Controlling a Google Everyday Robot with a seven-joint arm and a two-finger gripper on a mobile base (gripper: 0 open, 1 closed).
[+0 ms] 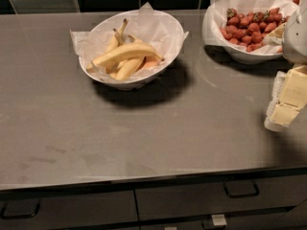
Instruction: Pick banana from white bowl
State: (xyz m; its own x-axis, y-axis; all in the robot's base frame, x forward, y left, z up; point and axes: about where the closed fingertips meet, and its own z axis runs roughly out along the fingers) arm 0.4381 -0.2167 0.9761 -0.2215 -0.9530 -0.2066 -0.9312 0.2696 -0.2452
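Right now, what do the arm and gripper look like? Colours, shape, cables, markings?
The gripper sits at the right edge, over the counter near the bowl of strawberries. It shows pale yellow, blocky, flat-faced parts with whitish edges. Above it is a rounded light grey arm housing. No cables or markings show; the rest is out of frame.

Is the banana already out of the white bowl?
No, the banana lies in the white bowl; the tool hangs at the right edge, apart from it.
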